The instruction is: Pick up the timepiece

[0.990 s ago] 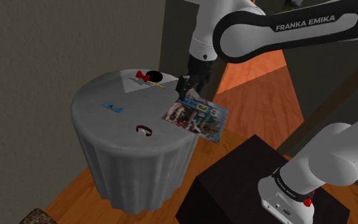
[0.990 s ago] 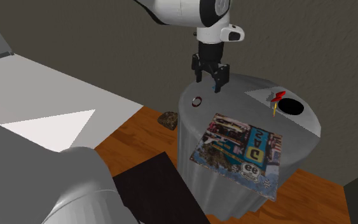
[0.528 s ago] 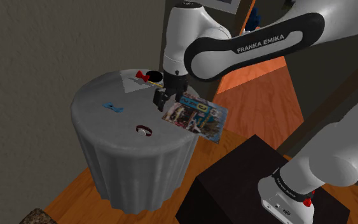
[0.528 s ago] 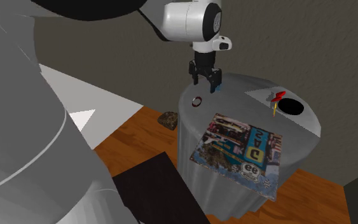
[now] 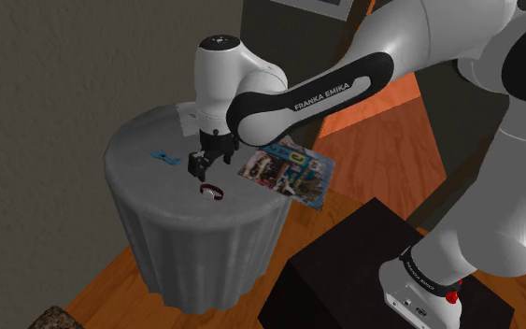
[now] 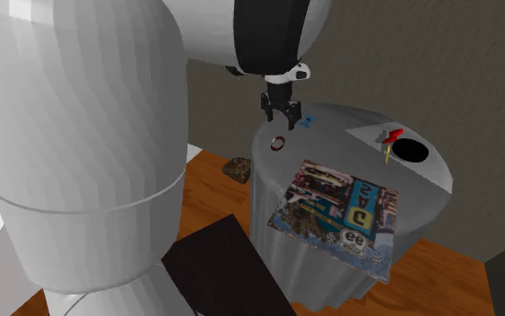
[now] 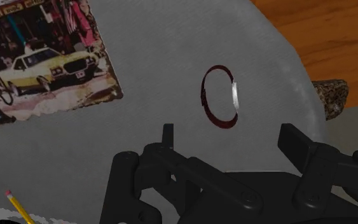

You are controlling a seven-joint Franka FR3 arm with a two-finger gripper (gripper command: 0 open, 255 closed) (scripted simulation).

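The watch [image 5: 212,192] lies flat on the round table [image 5: 158,201], which is draped in grey cloth. It sits close to the near rim in the shoulder view, with bare cloth all round it. It is a dark red ring of strap with a pale face on one side, as the wrist view shows [image 7: 220,97].

The claw [image 5: 202,164] hangs just above the cloth, a little beyond the watch and pointing down. Its two fingers stand wide apart and grip nothing. In the wrist view the claw [image 7: 231,133] has the watch just ahead of it, roughly in line with the gap between the fingers. That looks like lining up for a straight descent.

A magazine [image 5: 289,170] lies to the shoulder view's right, overhanging the rim and well clear of the watch. A small blue thing [image 5: 165,156], perhaps a clip, lies on the far left, also apart.

The strap is thin and lies low, so the fingers will likely need to reach almost to the cloth. The grip looks surest across the ring's narrow width.
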